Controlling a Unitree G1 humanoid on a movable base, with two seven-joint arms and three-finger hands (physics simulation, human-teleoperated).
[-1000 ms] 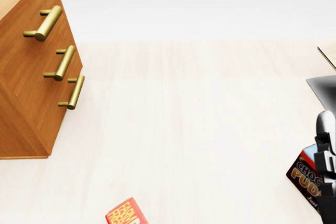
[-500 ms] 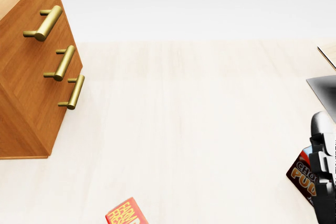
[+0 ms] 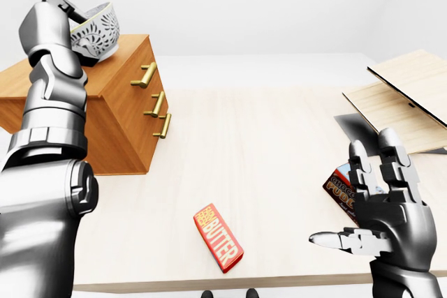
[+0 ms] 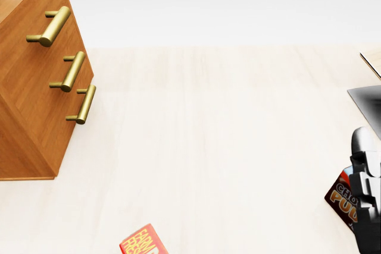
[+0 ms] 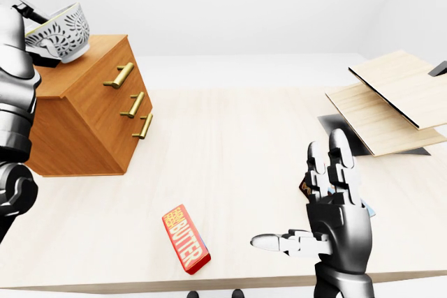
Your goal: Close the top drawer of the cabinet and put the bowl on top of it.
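The bowl [image 5: 61, 31] is being held by the left hand [image 3: 61, 6], fingers closed round its rim, at the upper left just over the cabinet [image 3: 119, 95], so a tilted release risks it rolling off, while the right hand [image 5: 327, 225] is being kept spread.

Bare tabletop [image 3: 265, 144] between cabinet [image 3: 119, 113] and butter box [image 3: 218, 237]

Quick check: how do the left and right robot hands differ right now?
The left robot hand is raised over the cabinet, gripping the bowl; the right robot hand is low over the table's right side, holding nothing. The left one's fingers are closed on the bowl; the right one's are spread open. Both are silver metal.
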